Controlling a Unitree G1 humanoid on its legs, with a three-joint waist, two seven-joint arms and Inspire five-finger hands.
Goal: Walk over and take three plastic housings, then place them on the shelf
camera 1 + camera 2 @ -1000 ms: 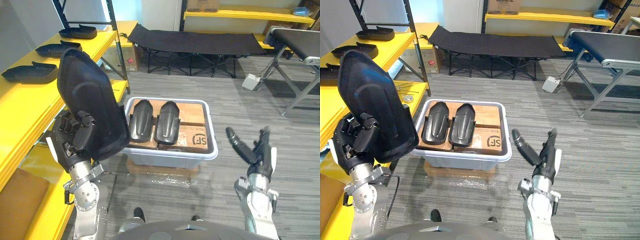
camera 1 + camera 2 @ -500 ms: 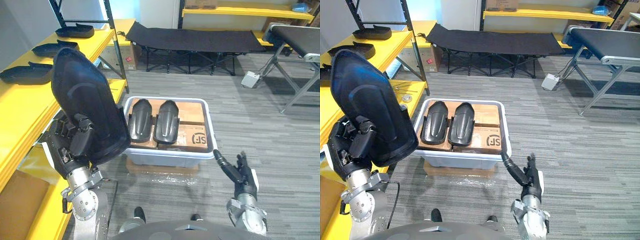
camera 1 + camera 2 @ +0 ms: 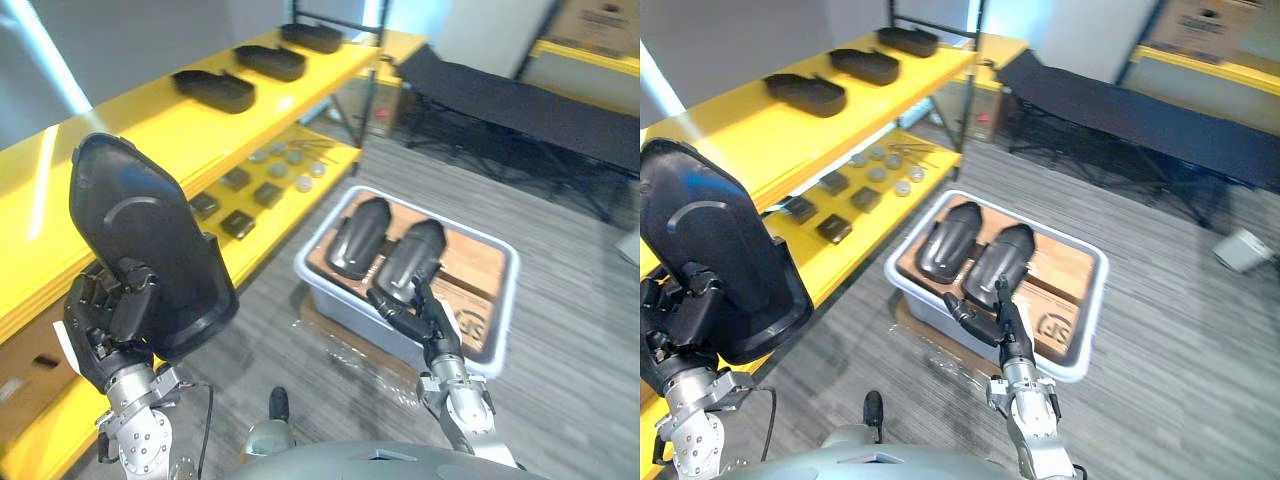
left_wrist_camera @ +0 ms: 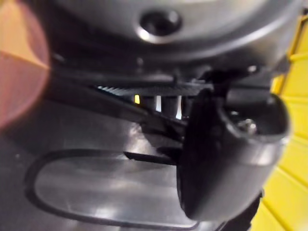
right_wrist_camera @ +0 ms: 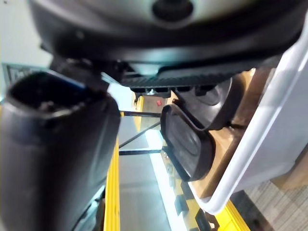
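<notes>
View has swung left since a moment ago. We read that as the head turning, not things moving.

- Yellow shelf (image 3: 120, 135) now runs along the left, near to far. Three shelved housings (image 3: 215, 90) lie in a row on its top level toward the far end, well apart from the robot.
- White bin (image 3: 508, 290) sits on the floor to the right, with two binned housings (image 3: 358, 235) side by side on cardboard.
- Plastic housing (image 3: 140, 240) stands upright at near left, with the left hand (image 3: 110, 325) curled round its lower edge.
- Right hand (image 3: 432, 325) has dropped low, fingers straight and carrying nothing, reaching over the bin's near rim.
- Small parts (image 3: 235, 195) dot the lower shelf level.

Our judgement: the pick is finished and the turn to the shelf is under way. Placing comes next, likely on the bare near stretch of the top level.
</notes>
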